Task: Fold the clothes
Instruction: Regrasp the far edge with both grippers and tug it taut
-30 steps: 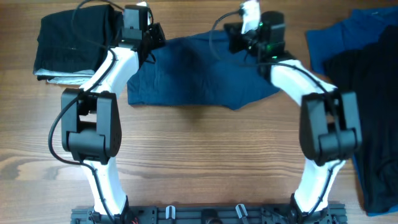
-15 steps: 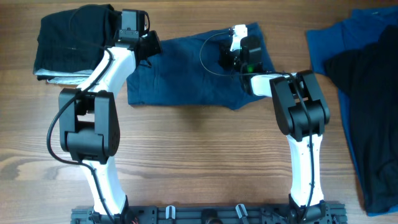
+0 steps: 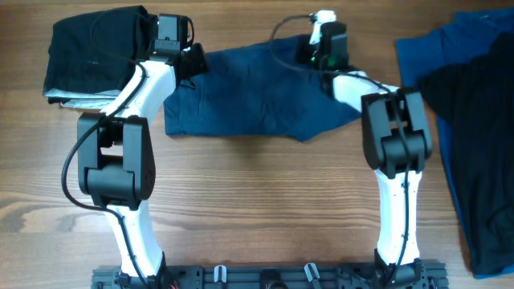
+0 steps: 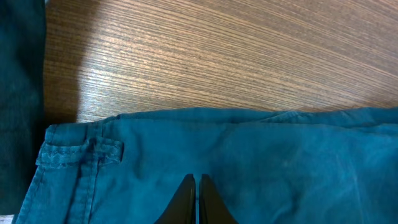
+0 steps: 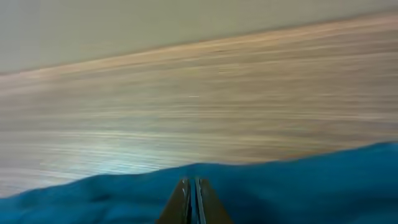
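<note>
shorts [image 3: 257, 100] ctr of table [image 3: 257, 209] | folded stack [image 3: 84, 56] to L (far edge) | loose pile [image 3: 474, 136] to R

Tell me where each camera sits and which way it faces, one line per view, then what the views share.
Overhead: fixed above the table, looking straight down; both arms show, extended to the navy shorts.
Left wrist: on the left arm, looking down past the shut left gripper at the shorts' belt loop, table beyond.
Right wrist: on the right arm, blurred, looking past the shut right gripper at the shorts' edge, table beyond.
Shared: all three show the shorts and the table.
</note>
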You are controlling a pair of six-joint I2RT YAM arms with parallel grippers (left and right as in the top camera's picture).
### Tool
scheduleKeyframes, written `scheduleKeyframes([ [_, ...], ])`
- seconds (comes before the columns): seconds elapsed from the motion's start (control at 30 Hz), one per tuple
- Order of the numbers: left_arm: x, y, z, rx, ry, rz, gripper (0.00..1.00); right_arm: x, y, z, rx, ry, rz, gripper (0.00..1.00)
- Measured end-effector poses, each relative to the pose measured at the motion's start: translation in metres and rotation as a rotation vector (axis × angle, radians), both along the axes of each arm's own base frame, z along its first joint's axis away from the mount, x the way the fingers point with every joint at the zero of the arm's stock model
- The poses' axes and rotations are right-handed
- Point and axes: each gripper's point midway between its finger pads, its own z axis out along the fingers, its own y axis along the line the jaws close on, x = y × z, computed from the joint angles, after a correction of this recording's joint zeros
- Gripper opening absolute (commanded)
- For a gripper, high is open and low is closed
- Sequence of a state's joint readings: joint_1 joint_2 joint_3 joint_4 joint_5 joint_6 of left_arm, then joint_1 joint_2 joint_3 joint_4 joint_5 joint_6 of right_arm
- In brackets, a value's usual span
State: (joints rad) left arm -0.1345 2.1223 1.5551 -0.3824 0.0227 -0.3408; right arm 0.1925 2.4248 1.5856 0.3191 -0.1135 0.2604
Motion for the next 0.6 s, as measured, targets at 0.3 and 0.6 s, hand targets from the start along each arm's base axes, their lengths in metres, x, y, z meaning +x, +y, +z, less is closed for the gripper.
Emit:
scheduleKeyframes([
  [0.3,0.003,0.009,0.001,0.053,-0.016,0.021,0.04,0.016,-0.09,0.006,-0.069,-0.024,-0.139,0.05],
  [0.6,-0.016,0.014,-0.011,0.077,0.077,0.021,0.04,-0.085,-0.076,0.126,-0.045,0.259,0.015,0.04],
])
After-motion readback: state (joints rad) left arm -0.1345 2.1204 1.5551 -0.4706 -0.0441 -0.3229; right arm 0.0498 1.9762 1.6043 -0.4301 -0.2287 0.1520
